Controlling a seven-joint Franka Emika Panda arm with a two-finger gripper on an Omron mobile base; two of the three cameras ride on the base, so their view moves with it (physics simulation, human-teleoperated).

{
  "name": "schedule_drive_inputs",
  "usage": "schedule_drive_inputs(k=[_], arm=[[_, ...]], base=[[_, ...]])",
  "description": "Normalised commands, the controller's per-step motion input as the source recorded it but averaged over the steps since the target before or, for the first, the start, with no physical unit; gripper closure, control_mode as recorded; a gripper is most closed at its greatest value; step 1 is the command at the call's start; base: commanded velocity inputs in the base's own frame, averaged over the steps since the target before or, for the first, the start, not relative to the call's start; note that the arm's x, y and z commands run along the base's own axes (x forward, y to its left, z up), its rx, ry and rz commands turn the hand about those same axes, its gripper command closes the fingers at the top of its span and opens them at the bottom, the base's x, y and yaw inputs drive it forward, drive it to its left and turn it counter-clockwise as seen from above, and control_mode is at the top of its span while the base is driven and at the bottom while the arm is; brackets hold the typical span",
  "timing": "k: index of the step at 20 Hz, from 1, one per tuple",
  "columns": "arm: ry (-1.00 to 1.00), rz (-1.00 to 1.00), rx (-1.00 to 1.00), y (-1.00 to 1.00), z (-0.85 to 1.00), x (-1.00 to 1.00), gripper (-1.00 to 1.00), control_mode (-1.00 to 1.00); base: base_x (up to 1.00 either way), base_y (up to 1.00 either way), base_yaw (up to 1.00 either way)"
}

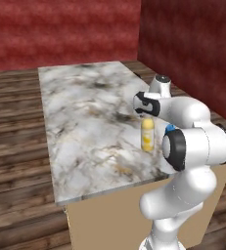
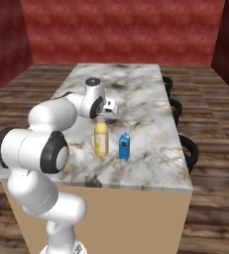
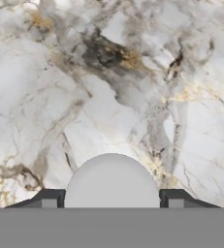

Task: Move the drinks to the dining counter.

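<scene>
Centrally, yellow bottle is held in the gripper and blue carton stands clear of dining counter edges.

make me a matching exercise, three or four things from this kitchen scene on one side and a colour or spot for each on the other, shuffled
Things:
1. bottle
2. carton
3. dining counter
4. stools

Descriptions:
A. blue, standing to the right of the yellow one in the right base view
B. dark, lined along the counter's far side
C. yellow with a white cap, right below the hand
D. white-grey marble with dark and gold veins

Pairs: 1-C, 2-A, 3-D, 4-B

Glossy white rounded arm with black joint rings, possibly seamless.
</scene>
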Motion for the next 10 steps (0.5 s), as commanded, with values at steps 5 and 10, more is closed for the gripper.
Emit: schedule_drive_inputs(k=[5,10], arm=[[0.00,0.00,0.00,-0.05,-0.17,0.00,1.00,-1.00],[0.00,0.00,0.00,-0.04,-0.17,0.00,1.00,-1.00]], base=[[0.00,0.00,0.00],[0.00,0.00,0.00]])
